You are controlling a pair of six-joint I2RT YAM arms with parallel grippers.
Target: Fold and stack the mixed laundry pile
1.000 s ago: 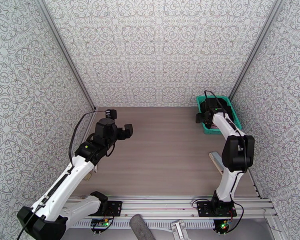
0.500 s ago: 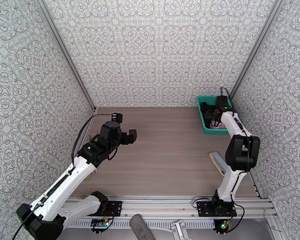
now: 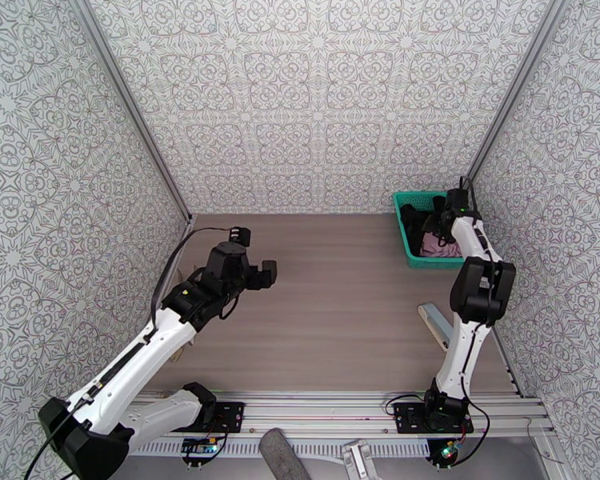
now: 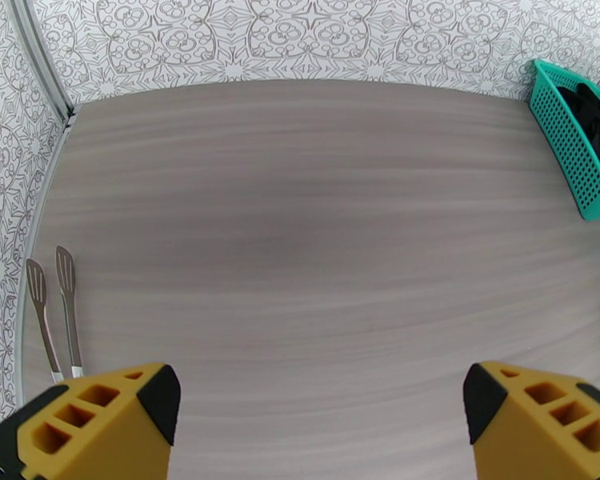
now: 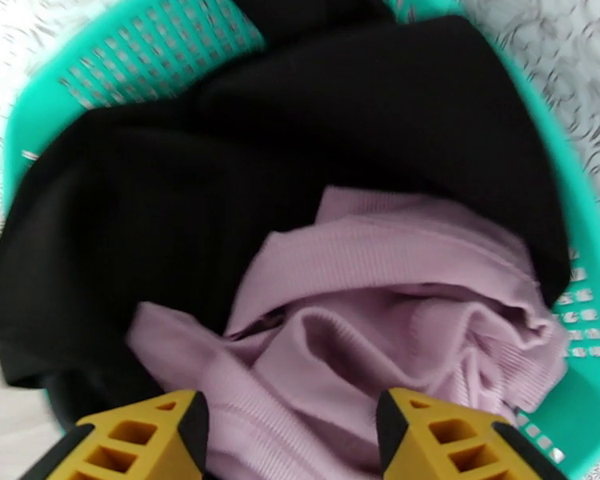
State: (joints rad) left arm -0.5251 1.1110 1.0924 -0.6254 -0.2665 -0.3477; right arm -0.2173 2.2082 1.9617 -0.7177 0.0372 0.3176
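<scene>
Change over the last second: the right arm swung from the left rim of the teal basket (image 4: 572, 146) across to its far right side. The right end effector (image 5: 292, 418) now points down into the basket, jaws parted, and we see nothing pinched between them.

Directly under it sits the mauve-pink shirt (image 5: 396, 314), bunched up on top of the black garment (image 5: 180, 194), which lies under and around it. Both pieces are inside the basket at the far right corner of the surface (image 4: 300, 234) — none of the pile is out yet.

The left arm crept slightly right and nearer. The left end effector (image 4: 320, 394) is fully released and hangs over bare surface, well apart from the basket.

Our read: the right arm is now lined up for the first pick, and the pink shirt is the obvious target since it's on top. Folding hasn't started, so the task is at its very beginning.

The next move needs a descent into the folds and a close on the pink cloth alone. The risk is catching the black garment along with it, or dragging the basket. The left arm looks staged to take a corner once the shirt reaches mid-surface.
</scene>
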